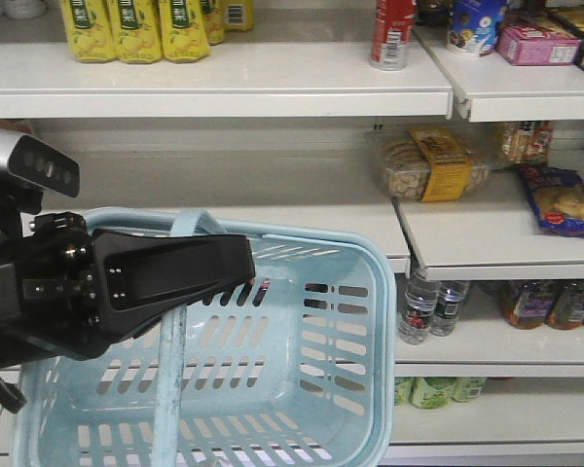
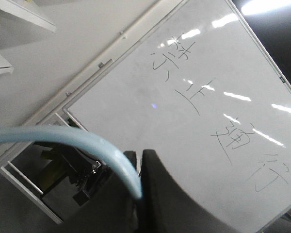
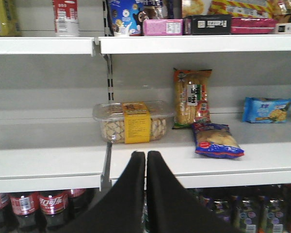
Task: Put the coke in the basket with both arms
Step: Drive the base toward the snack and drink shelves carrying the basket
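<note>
The coke (image 1: 393,34), a slim red can with a white label panel, stands on the top shelf; it also shows at the top left of the right wrist view (image 3: 65,17). The light blue basket (image 1: 355,292) hangs low in front of the shelves. My left gripper (image 1: 238,265) is shut on the basket's handle (image 1: 168,370), and the left wrist view shows the handle (image 2: 87,141) running in between the jaws of that gripper (image 2: 139,154). My right gripper (image 3: 146,154) is shut and empty. It faces the middle shelf, below and right of the can.
Yellow drink cartons (image 1: 136,29) stand at the top left. A clear biscuit box with a yellow band (image 3: 128,121) and snack bags (image 3: 216,141) lie on the middle shelf. Dark cola bottles (image 3: 36,206) stand on the low shelf. A whiteboard (image 2: 199,111) fills the left wrist view.
</note>
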Available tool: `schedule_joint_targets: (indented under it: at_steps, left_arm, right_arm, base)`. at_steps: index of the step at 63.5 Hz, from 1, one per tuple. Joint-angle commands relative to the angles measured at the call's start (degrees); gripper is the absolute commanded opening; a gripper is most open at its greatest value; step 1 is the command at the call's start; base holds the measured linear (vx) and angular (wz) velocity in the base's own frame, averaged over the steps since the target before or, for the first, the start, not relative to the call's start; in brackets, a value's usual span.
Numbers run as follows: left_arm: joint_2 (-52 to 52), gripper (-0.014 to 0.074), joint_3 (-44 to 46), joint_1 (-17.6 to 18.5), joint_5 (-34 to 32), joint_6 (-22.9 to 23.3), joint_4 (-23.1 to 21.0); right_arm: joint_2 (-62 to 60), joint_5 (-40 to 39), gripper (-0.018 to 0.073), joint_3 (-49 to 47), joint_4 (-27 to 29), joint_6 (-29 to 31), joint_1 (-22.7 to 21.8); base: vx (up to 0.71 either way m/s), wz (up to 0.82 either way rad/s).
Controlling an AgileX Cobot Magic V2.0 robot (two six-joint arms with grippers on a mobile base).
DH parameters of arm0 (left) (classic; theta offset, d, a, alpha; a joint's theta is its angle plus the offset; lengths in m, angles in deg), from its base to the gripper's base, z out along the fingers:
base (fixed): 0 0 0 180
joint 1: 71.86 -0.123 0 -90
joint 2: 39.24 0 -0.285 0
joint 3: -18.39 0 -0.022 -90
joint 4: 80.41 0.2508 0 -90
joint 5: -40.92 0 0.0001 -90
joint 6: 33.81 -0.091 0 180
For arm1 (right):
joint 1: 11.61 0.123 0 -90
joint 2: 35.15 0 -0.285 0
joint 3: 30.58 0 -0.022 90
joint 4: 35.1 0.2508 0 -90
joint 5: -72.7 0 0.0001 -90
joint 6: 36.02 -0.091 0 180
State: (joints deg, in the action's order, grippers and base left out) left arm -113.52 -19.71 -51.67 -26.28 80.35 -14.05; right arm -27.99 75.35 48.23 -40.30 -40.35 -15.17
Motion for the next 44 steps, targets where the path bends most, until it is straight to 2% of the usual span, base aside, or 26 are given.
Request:
schedule_joint_targets:
  at_steps: [1,44]
  left_arm:
    - [1.3,-0.0006,1.4,0.3,-10.2,-0.6,-4.75]
    - [1.3,-0.0006,1.4,0.3,-10.2,-0.6,-4.75]
  right_arm:
    - [-0.74,-4.18,-0.0005,0.37,-0.41,0.41,-0.27]
    - [-0.74,-4.18,-0.0005,0.37,-0.41,0.41,-0.27]
  base:
    - [0.05,0.36]
    - [0.05,0.23]
